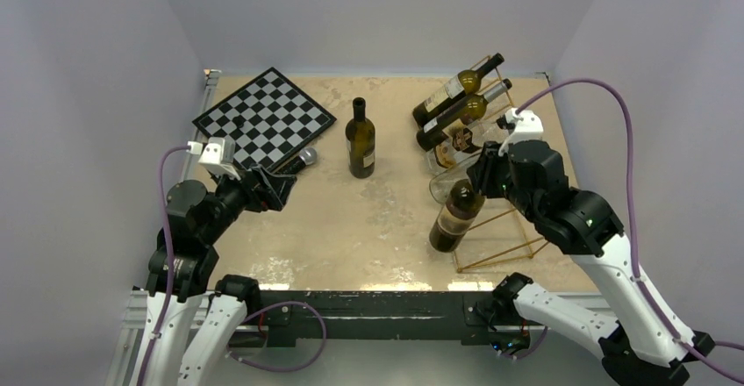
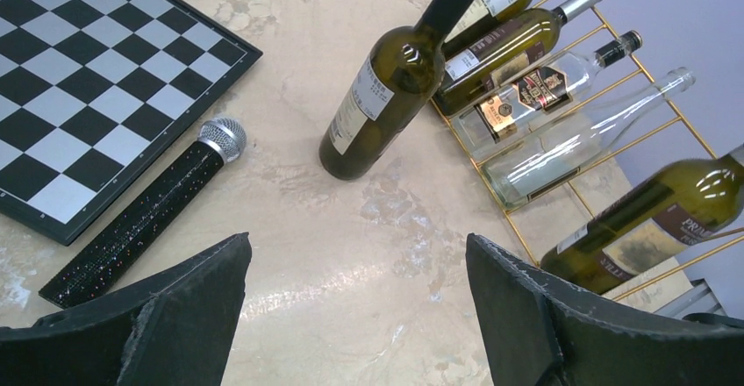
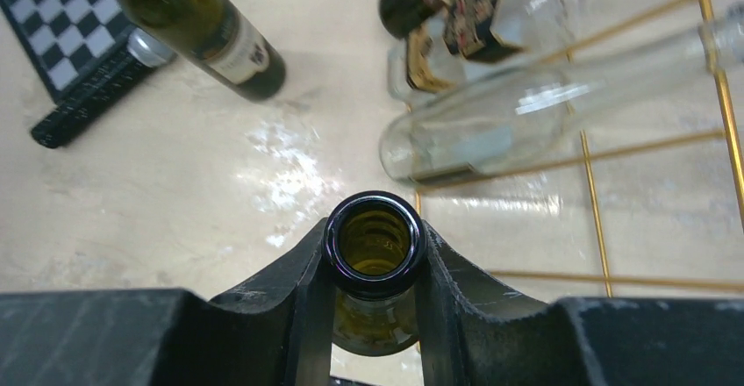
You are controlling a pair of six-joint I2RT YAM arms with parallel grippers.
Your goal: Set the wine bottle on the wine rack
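My right gripper [image 1: 481,178] is shut on the neck of an olive-green wine bottle [image 1: 454,215]. The bottle is tilted, its base low at the near left end of the gold wine rack [image 1: 504,250]. In the right wrist view the fingers [image 3: 443,281] clamp just below the open bottle mouth [image 3: 375,241]. The left wrist view shows this bottle [image 2: 649,219] over the rack's near rods [image 2: 614,79]. Several other bottles lie in the far slots. A second dark wine bottle [image 1: 360,139] stands upright mid-table. My left gripper [image 1: 279,186] is open and empty.
A black-and-white chessboard [image 1: 263,114] lies at the far left, with a black microphone [image 1: 298,162] beside its near edge, just ahead of my left gripper. A clear empty bottle [image 3: 526,114] lies in the slot beside the held bottle. Walls close in on three sides.
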